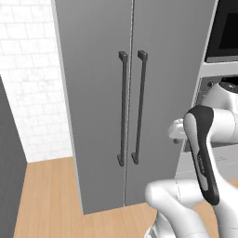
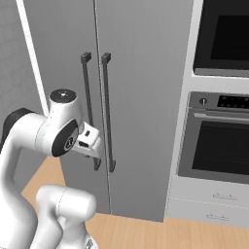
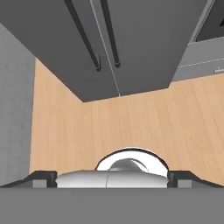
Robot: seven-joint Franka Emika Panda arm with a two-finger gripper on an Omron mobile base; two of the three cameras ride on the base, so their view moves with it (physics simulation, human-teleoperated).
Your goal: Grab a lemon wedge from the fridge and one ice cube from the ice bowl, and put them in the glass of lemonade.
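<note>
The fridge (image 1: 97,102) stands straight ahead, tall and grey, with both doors shut. Its two dark bar handles (image 1: 131,107) run side by side down the middle seam. My arm is folded in front of it, and the hand (image 2: 89,138) hangs about level with the handles' lower ends, short of the doors. In the hand view my gripper (image 3: 112,177) is open, its fingertips (image 3: 43,177) far apart with nothing between them, looking down at the floor and the fridge's foot (image 3: 109,65). The lemon wedge, ice cube, ice bowl and glass of lemonade are out of view.
A built-in wall oven (image 2: 219,146) with a drawer (image 2: 214,197) under it stands right of the fridge, and a second dark oven window (image 2: 223,39) sits above it. A white tiled wall (image 1: 28,93) and a dark grey panel (image 1: 9,153) close the left side. The wood floor (image 3: 131,127) lies in front.
</note>
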